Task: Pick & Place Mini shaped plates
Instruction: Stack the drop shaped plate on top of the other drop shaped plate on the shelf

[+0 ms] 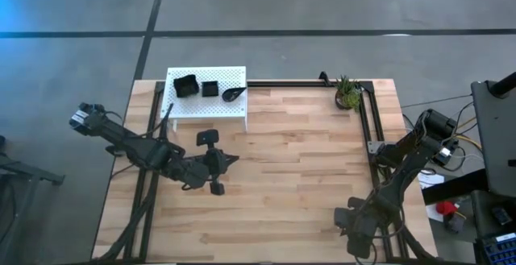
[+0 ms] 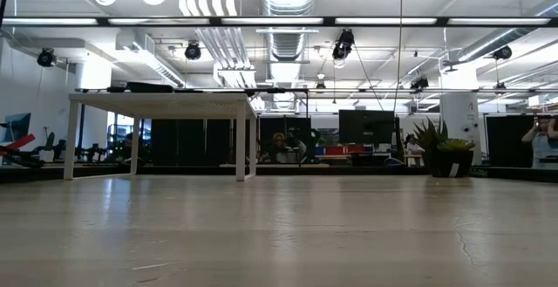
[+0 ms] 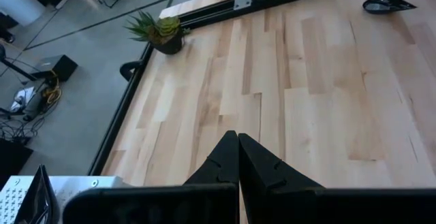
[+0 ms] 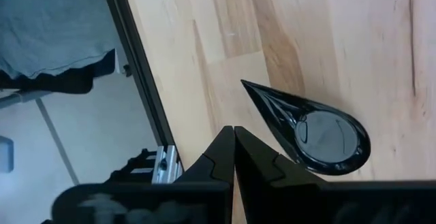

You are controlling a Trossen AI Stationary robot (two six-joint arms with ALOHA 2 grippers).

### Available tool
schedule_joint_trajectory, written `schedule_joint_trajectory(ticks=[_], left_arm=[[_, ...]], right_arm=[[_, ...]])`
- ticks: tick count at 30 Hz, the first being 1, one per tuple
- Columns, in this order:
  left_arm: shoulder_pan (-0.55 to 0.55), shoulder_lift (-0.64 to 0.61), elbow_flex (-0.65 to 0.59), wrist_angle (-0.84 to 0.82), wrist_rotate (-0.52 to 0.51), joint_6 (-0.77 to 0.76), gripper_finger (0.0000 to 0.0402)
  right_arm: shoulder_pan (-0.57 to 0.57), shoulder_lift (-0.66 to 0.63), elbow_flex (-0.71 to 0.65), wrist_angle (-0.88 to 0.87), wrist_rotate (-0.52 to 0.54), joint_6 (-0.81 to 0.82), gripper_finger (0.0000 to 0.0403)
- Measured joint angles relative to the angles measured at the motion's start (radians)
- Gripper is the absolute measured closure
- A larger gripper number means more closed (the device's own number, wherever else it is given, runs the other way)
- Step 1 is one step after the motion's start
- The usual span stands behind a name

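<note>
Three glossy black mini plates rest on the white perforated platform (image 1: pixel 205 104) at the table's far left: a larger one with an upturned rim (image 1: pixel 186 85), a small square one (image 1: pixel 210 89) and a teardrop one (image 1: pixel 235 93). Another teardrop plate (image 4: pixel 320 132) lies flat on the wood near the right near corner, and it also shows in the left wrist view (image 3: pixel 385 5). My right gripper (image 4: pixel 234 130) is shut and hovers just beside this plate's pointed end; in the high view the right arm (image 1: pixel 355 221) hides the plate. My left gripper (image 3: pixel 238 135) is shut over bare wood at the table's left middle (image 1: pixel 230 159).
A small green potted plant (image 1: pixel 348 94) stands at the far right corner inside a black frame rail (image 1: pixel 367 128). In the low view the platform (image 2: pixel 161 104) stands on legs at the left. Bare wood lies between the two grippers.
</note>
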Motion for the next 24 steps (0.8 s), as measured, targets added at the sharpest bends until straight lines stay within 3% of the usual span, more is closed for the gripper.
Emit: schedule_joint_trajectory(ticks=[5, 16, 24], left_arm=[[0.000, 0.000, 0.000, 0.000, 0.001, 0.000, 0.0401], [-0.001, 0.000, 0.000, -0.001, 0.002, 0.001, 0.0401], [0.000, 0.000, 0.000, 0.000, 0.002, 0.001, 0.0401]], right_arm=[[0.000, 0.000, -0.001, 0.001, 0.004, -0.005, 0.0385], [0.005, 0.099, -0.001, 0.021, -0.027, -0.121, 0.0303], [0.005, 0.162, 0.006, 0.052, -0.036, -0.176, 0.0292]])
